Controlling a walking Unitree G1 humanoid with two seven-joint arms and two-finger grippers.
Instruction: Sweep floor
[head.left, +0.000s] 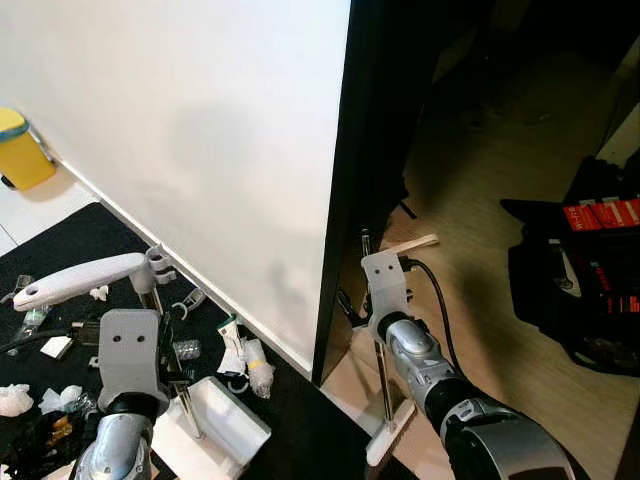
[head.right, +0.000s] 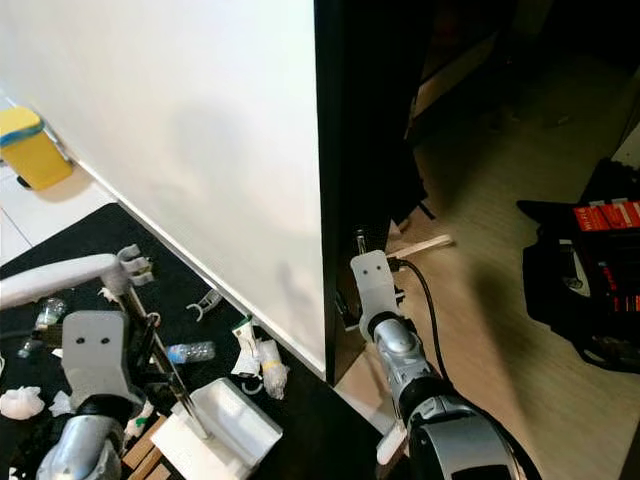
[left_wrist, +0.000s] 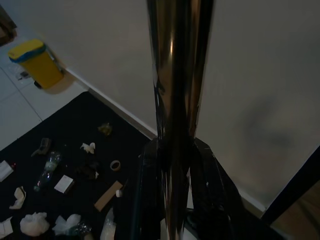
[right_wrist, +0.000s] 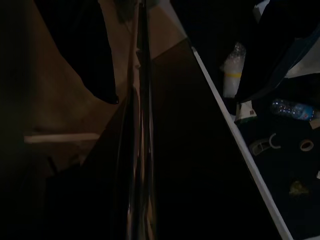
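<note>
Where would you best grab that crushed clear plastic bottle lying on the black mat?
A judgement: grip the crushed clear plastic bottle across its narrow middle, coming down from above. It lies flat on its side on the black mat, so its long sides are exposed. Come from the wall-facing side, since the shiny metal pole stands close on the other.

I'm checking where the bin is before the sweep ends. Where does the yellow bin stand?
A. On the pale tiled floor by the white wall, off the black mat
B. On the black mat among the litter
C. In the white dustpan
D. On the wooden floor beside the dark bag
A: the yellow bin stands on pale tiles against the white wall, beyond the edge of the black mat where the litter lies.
</note>
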